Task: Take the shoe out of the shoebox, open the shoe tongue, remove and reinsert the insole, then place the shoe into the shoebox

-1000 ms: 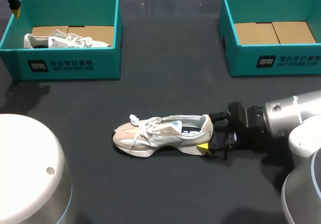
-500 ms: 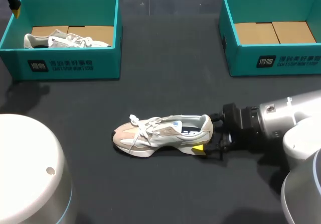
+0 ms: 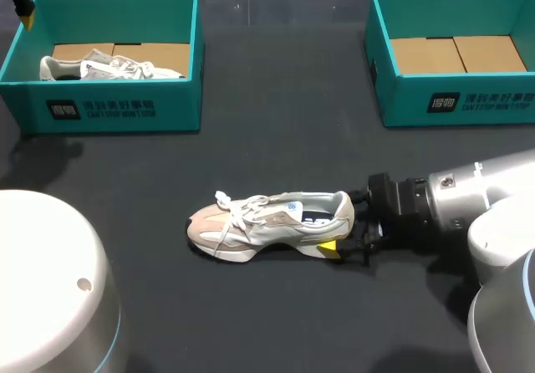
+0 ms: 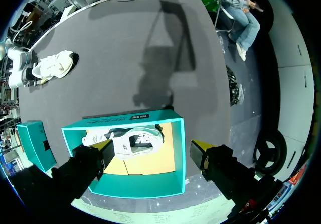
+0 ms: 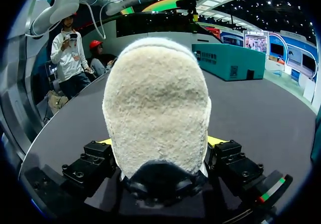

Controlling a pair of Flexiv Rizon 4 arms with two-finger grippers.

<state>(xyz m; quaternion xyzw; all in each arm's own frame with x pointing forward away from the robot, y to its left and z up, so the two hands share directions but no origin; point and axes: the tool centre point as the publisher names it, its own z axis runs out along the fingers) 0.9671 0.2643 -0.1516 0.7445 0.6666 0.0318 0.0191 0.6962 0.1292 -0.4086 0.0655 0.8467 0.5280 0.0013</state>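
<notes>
A beige and white shoe [image 3: 267, 221] lies on its sole in the middle of the black table, toe to the left. My right gripper [image 3: 338, 237] is at its heel, one yellow tip low beside the sole. In the right wrist view the fuzzy heel [image 5: 156, 103] sits between the open fingers [image 5: 225, 158], close on both sides. My left gripper [image 3: 21, 5] hangs open high over the left teal shoebox [image 3: 125, 109]. Seen from the left wrist, that gripper [image 4: 153, 156] is above the box rim [image 4: 130, 117], with a second shoe [image 4: 125, 141] lying inside.
A second teal shoebox [image 3: 456, 109] stands at the back right with only cardboard on its floor. The other shoe [image 3: 109, 68] rests in the left box. A white rounded robot base [image 3: 50, 289] fills the front left corner.
My right gripper has slid a little to the left, further around the shoe's heel. The shoe and the left arm have not moved.
</notes>
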